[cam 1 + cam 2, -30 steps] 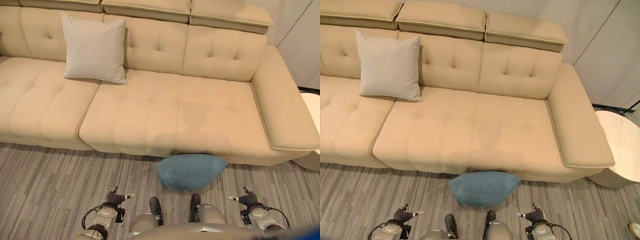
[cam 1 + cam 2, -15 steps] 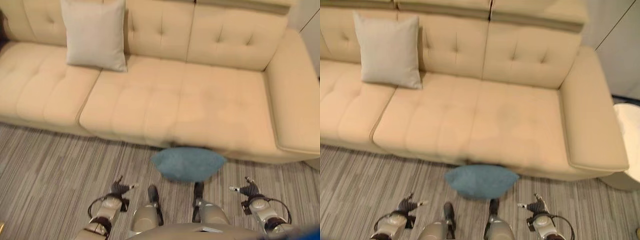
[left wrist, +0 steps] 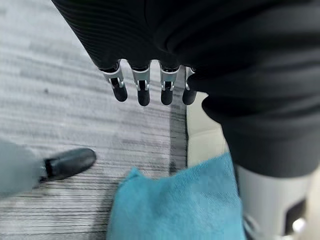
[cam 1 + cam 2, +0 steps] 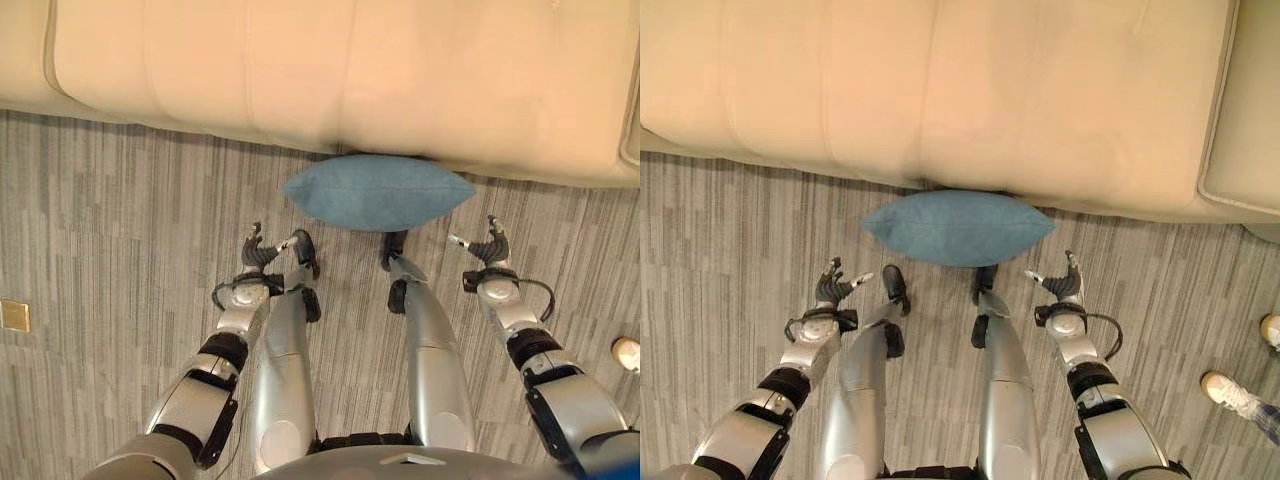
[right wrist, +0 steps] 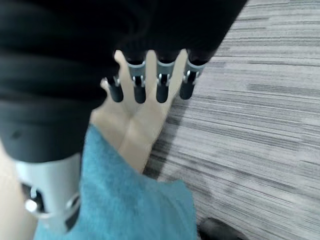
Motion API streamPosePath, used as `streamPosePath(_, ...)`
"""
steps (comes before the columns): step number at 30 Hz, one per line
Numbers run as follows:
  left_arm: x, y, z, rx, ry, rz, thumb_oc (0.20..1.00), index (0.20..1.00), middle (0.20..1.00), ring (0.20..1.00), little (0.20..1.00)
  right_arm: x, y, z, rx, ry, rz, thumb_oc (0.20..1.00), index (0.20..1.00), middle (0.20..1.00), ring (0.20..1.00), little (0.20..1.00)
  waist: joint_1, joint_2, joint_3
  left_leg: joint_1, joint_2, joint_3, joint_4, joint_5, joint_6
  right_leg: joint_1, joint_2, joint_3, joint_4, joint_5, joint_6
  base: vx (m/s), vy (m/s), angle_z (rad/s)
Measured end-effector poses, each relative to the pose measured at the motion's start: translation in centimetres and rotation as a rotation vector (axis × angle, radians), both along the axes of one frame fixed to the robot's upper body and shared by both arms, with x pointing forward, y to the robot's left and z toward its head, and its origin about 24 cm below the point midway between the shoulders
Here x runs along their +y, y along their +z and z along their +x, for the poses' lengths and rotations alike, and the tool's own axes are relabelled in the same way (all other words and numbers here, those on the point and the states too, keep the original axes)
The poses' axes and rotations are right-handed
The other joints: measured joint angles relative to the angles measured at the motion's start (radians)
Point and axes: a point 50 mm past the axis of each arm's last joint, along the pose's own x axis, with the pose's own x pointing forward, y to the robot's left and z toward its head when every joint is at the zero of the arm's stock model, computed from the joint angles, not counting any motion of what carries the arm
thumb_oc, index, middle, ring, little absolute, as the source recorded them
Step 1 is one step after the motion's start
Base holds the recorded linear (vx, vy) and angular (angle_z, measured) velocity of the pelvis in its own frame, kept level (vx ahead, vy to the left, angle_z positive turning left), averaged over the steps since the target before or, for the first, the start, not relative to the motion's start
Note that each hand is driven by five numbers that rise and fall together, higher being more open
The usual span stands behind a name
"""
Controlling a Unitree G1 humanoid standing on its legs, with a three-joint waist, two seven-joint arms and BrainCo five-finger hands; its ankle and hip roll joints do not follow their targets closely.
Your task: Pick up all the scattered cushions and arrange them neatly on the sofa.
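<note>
Both hands empty with fingers loose and spread, left hand (image 4: 258, 250) and right hand (image 4: 487, 245) hanging on either side of the blue cushion (image 4: 378, 192), not touching it yet. Cushion on the floor (image 4: 120, 220), tucked against the front edge of the sofa (image 4: 330, 70). Biggest risks, probably: pinching only one soft corner so it flops and slips out, or shoving it under the sofa edge.

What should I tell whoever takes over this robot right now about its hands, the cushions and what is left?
Left robot hand: open, holding nothing, low over the floor beside the blue cushion.
Right robot hand: open, holding nothing, on the cushion's other side.
Blue cushion: on the floor against the sofa front, between both hands, untouched.
Done: nothing visible here.
Left: grasp the blue cushion, lift it onto the sofa, tidy it.
</note>
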Motion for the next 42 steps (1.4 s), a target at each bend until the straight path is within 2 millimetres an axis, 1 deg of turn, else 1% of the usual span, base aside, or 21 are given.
streamPosePath(1, -0.5, 1.4, 1.0, -0.038, -0.015, 0.009, 1.000, 1.000, 1.000, 1.000, 1.000, 0.4, 1.6, 0.9, -0.051, 0.006, 0.000, 1.000, 1.000, 1.000, 1.000, 1.000, -0.006, 0.001, 0.013, -0.040, 0.000, -0.001, 0.017, 0.009, 0.002, -0.039, -0.003, 0.003, 0.013, 0.023, 0.005, -0.04, -0.009, -0.11)
streamPosePath(3, -1.3, 3.2, 2.1, -0.092, -0.038, 0.019, 1.000, 1.000, 1.000, 1.000, 1.000, 0.9, 2.9, 1.6, -0.098, 0.007, 0.000, 1.000, 1.000, 1.000, 1.000, 1.000, -0.004, 0.002, 0.016, -0.089, 0.006, -0.003, 0.041, 0.005, 0.004, -0.089, -0.002, 0.008, 0.039, 0.012, -0.015, -0.03, -0.017, -0.02)
streamPosePath(4, -1.3, 3.2, 2.1, -0.092, -0.038, 0.019, 1.000, 1.000, 1.000, 1.000, 1.000, 0.9, 2.9, 1.6, -0.098, 0.007, 0.000, 1.000, 1.000, 1.000, 1.000, 1.000, -0.004, 0.002, 0.016, -0.089, 0.006, -0.003, 0.041, 0.005, 0.004, -0.089, -0.002, 0.008, 0.039, 0.012, -0.015, 0.00, 0.000, 0.00)
streamPosePath(5, -2.2, 4.0, 2.5, -0.120, -0.046, 0.010, 1.000, 1.000, 1.000, 1.000, 1.000, 1.3, 3.2, 1.7, -0.121, -0.001, 0.008, 1.000, 1.000, 1.000, 1.000, 1.000, -0.006, 0.002, 0.015, -0.096, 0.007, -0.003, 0.034, 0.007, 0.001, -0.102, 0.000, 0.008, 0.037, 0.009, -0.019, 0.00, 0.000, 0.00)
streamPosePath(7, -2.9, 4.3, 2.7, -0.131, -0.060, 0.022, 1.000, 1.000, 1.000, 1.000, 1.000, 1.5, 3.4, 1.7, -0.138, -0.003, 0.010, 1.000, 1.000, 1.000, 1.000, 1.000, -0.005, 0.003, 0.013, -0.102, 0.007, -0.003, 0.031, 0.007, 0.001, -0.111, 0.000, 0.008, 0.038, 0.007, -0.023, 0.00, 0.000, 0.00)
streamPosePath(9, -3.4, 5.1, 3.0, -0.156, -0.077, 0.036, 1.000, 1.000, 1.000, 1.000, 1.000, 1.5, 3.8, 1.8, -0.160, -0.015, 0.007, 1.000, 1.000, 1.000, 1.000, 1.000, -0.004, 0.004, -0.006, -0.162, 0.006, -0.002, 0.053, 0.000, 0.001, -0.176, -0.003, 0.017, 0.067, 0.000, -0.024, 0.00, 0.000, 0.00)
streamPosePath(10, -3.5, 5.9, 3.4, -0.180, -0.071, 0.034, 1.000, 1.000, 1.000, 1.000, 1.000, 1.7, 4.5, 2.2, -0.181, -0.009, 0.009, 1.000, 1.000, 1.000, 1.000, 1.000, -0.003, 0.005, -0.006, -0.195, 0.005, -0.002, 0.063, 0.000, 0.002, -0.211, -0.003, 0.021, 0.078, 0.001, -0.023, 0.00, 0.000, 0.00)
streamPosePath(12, -3.6, 6.5, 3.6, -0.199, -0.065, 0.037, 1.000, 1.000, 1.000, 1.000, 1.000, 2.0, 5.2, 2.5, -0.202, -0.004, 0.008, 1.000, 1.000, 1.000, 1.000, 1.000, -0.002, 0.005, -0.006, -0.229, 0.006, 0.000, 0.078, 0.002, 0.007, -0.247, -0.004, 0.026, 0.095, -0.002, -0.026, 0.00, 0.000, 0.00)
streamPosePath(17, -3.9, 8.0, 4.2, -0.244, -0.069, 0.072, 1.000, 1.000, 1.000, 1.000, 1.000, 2.7, 7.6, 3.4, -0.279, 0.006, -0.002, 1.000, 1.000, 1.000, 1.000, 1.000, -0.003, 0.005, -0.007, -0.268, 0.000, -0.001, 0.104, -0.010, 0.007, -0.301, -0.018, 0.034, 0.145, -0.025, -0.033, 0.00, -0.017, 0.05)
streamPosePath(20, -4.0, 9.3, 4.6, -0.280, -0.063, 0.106, 1.000, 1.000, 1.000, 1.000, 1.000, 2.5, 9.2, 3.8, -0.321, 0.004, -0.024, 1.000, 1.000, 1.000, 1.000, 1.000, -0.002, 0.006, -0.008, -0.316, 0.001, -0.001, 0.118, -0.017, 0.006, -0.349, -0.019, 0.036, 0.154, -0.026, -0.033, 0.00, 0.000, 0.00)
streamPosePath(21, -4.2, 10.4, 5.0, -0.307, -0.067, 0.116, 1.000, 1.000, 1.000, 1.000, 1.000, 2.5, 10.4, 4.2, -0.350, 0.010, -0.043, 1.000, 1.000, 1.000, 1.000, 1.000, -0.003, 0.006, -0.009, -0.344, 0.003, -0.001, 0.135, -0.018, 0.008, -0.375, -0.019, 0.039, 0.168, -0.026, -0.033, 0.02, -0.036, -0.02)
streamPosePath(23, -4.2, 11.8, 5.4, -0.342, -0.058, 0.124, 1.000, 1.000, 1.000, 1.000, 1.000, 2.7, 11.7, 4.5, -0.382, 0.016, -0.052, 1.000, 1.000, 1.000, 1.000, 1.000, -0.003, 0.006, -0.009, -0.383, 0.007, 0.000, 0.161, -0.023, 0.011, -0.413, -0.020, 0.044, 0.190, -0.028, -0.035, 0.03, -0.060, -0.01)
streamPosePath(24, -4.7, 13.0, 5.8, -0.371, -0.066, 0.134, 1.000, 1.000, 1.000, 1.000, 1.000, 3.2, 12.7, 4.8, -0.402, 0.028, -0.071, 1.000, 1.000, 1.000, 1.000, 1.000, -0.003, 0.006, -0.010, -0.403, 0.007, -0.002, 0.171, -0.026, 0.010, -0.432, -0.022, 0.044, 0.202, -0.030, -0.036, 0.03, -0.045, 0.03)
streamPosePath(28, -5.7, 15.1, 6.3, -0.416, -0.066, 0.148, 1.000, 1.000, 1.000, 1.000, 1.000, 4.0, 14.7, 5.3, -0.451, 0.038, -0.076, 1.000, 1.000, 1.000, 1.000, 1.000, -0.005, 0.007, -0.011, -0.423, 0.003, -0.003, 0.175, -0.028, 0.009, -0.457, -0.028, 0.045, 0.211, -0.033, -0.036, 0.03, -0.028, 0.04)
streamPosePath(29, -6.0, 15.8, 6.4, -0.431, -0.062, 0.156, 1.000, 1.000, 1.000, 1.000, 1.000, 4.2, 15.1, 5.4, -0.458, 0.042, -0.087, 0.799, 0.799, 0.799, 0.799, 0.799, -0.003, 0.007, -0.017, -0.435, 0.002, -0.003, 0.176, -0.028, 0.009, -0.468, -0.029, 0.045, 0.213, -0.034, -0.035, 0.06, -0.051, 0.01)
streamPosePath(30, -6.2, 16.2, 6.5, -0.443, -0.067, 0.163, 0.959, 0.959, 0.959, 0.959, 0.959, 4.5, 15.4, 5.5, -0.468, 0.049, -0.095, 0.373, 0.373, 0.373, 0.373, 0.373, -0.003, 0.007, -0.034, -0.454, 0.001, -0.004, 0.177, -0.028, 0.009, -0.489, -0.030, 0.045, 0.214, -0.033, -0.035, 0.03, -0.032, 0.03)
streamPosePath(31, -6.5, 17.4, 6.6, -0.471, -0.070, 0.163, 0.200, 0.200, 0.200, 0.200, 0.200, 4.7, 16.1, 5.6, -0.487, 0.043, -0.084, 0.200, 0.200, 0.200, 0.200, 0.200, -0.003, 0.007, -0.035, -0.468, -0.002, -0.004, 0.180, -0.024, 0.011, -0.504, -0.033, 0.046, 0.225, -0.033, -0.035, 0.00, 0.000, 0.00)
streamPosePath(34, -7.0, 18.6, 6.7, -0.505, -0.067, 0.167, 0.200, 0.200, 0.200, 0.200, 0.200, 5.0, 16.5, 5.5, -0.503, 0.057, -0.083, 0.200, 0.200, 0.200, 0.200, 0.200, -0.002, 0.008, -0.035, -0.477, -0.003, -0.003, 0.193, -0.021, 0.015, -0.511, -0.035, 0.050, 0.226, -0.033, -0.034, 0.00, 0.013, 0.00)
streamPosePath(39, -6.7, 19.4, 6.4, -0.546, -0.055, 0.165, 0.200, 0.200, 0.200, 0.200, 0.200, 5.5, 17.1, 5.3, -0.520, 0.084, -0.083, 0.200, 0.200, 0.200, 0.200, 0.200, 0.001, 0.008, -0.035, -0.478, -0.004, -0.002, 0.191, -0.024, 0.020, -0.512, -0.035, 0.052, 0.225, -0.028, -0.028, 0.00, 0.000, 0.00)
streamPosePath(41, -6.2, 19.7, 6.4, -0.555, -0.046, 0.173, 0.200, 0.200, 0.200, 0.200, 0.200, 5.6, 17.1, 5.3, -0.519, 0.090, -0.086, 0.200, 0.200, 0.200, 0.200, 0.200, 0.001, 0.008, -0.035, -0.468, -0.005, 0.001, 0.184, -0.017, 0.019, -0.506, -0.034, 0.053, 0.225, -0.028, -0.029, 0.00, 0.000, 0.00)
streamPosePath(42, -5.9, 19.8, 6.2, -0.562, -0.042, 0.143, 0.200, 0.200, 0.200, 0.200, 0.200, 5.7, 17.2, 5.2, -0.518, 0.100, -0.082, 0.200, 0.200, 0.200, 0.200, 0.200, 0.001, 0.010, -0.023, -0.438, -0.007, 0.001, 0.168, -0.007, 0.017, -0.478, -0.035, 0.052, 0.219, -0.022, -0.038, -0.02, -0.014, 0.04)
